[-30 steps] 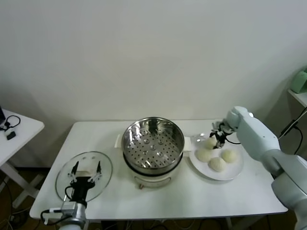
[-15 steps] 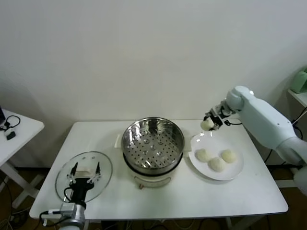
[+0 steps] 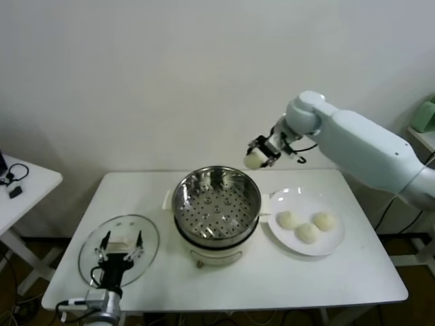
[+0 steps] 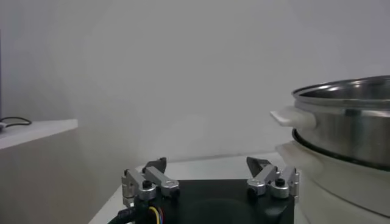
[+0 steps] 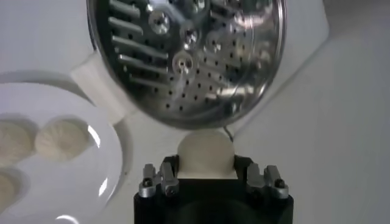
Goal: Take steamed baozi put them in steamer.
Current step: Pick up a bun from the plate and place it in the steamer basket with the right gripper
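1. Steamed baozi: four in all. One baozi (image 3: 255, 160) is up in the air, clamped in the right gripper (image 3: 259, 153); in the right wrist view the same bun (image 5: 205, 155) sits squeezed between the two fingers (image 5: 159, 178).
2. The held baozi hangs above the table (image 3: 353, 265), just past the steamer (image 3: 216, 206) rim at about 1 o'clock from the pot's centre in the head view. It is not inside the pot.
3. The other three baozi (image 3: 306, 226) lie on the white plate (image 3: 279, 201), at 3 o'clock from the steamer. Two sit side by side across the plate's middle, one nearer, the three close together.
4. The steamer is open. Its perforated floor (image 5: 183, 67) is bare, with no bun on it. The steel pot stands on a white base (image 3: 217, 257), and a white handle (image 4: 294, 116) sticks out from the side.
5. The right arm (image 3: 367, 146) reaches in from 3 o'clock, wrist bent down towards the pot's far rim.
6. The glass lid (image 3: 119, 250) lies flat on the table at 8 o'clock from the steamer, apart from it.
7. The left gripper (image 3: 122, 246) is parked low over the lid, jaws spread wide with nothing between them; in the left wrist view its fingers (image 4: 149, 179) stand well apart.
8. A small side table (image 3: 27, 187) stands at 9 o'clock, with a black cable (image 3: 13, 173) on it.
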`<action>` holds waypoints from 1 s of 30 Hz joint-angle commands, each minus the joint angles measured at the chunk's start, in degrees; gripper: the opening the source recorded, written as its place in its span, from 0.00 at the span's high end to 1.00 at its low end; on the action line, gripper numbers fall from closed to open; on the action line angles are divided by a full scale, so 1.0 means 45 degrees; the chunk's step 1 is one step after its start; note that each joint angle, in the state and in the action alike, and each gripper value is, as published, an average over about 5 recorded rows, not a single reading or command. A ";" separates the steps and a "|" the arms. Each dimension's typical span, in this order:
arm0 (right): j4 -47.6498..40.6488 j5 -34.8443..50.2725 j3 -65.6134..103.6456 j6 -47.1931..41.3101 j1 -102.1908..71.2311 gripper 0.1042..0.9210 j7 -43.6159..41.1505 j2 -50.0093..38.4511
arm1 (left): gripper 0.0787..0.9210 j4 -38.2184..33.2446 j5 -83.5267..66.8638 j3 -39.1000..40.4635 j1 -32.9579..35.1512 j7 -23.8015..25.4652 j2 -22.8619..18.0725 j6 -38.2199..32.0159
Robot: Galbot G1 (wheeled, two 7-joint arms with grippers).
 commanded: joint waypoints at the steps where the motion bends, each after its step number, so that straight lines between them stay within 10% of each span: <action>1: 0.1915 -0.0097 -0.1348 0.0243 0.0601 0.38 -0.0009 0.0577 | 0.12 -0.0054 0.0007 0.0005 0.0019 -0.0015 0.0003 0.0018; 30: -0.2553 -0.6262 0.0487 0.3393 -0.2622 0.38 0.0520 0.3859 | 0.12 0.0145 -0.0048 -0.0152 0.0105 -0.0068 0.0073 -0.0022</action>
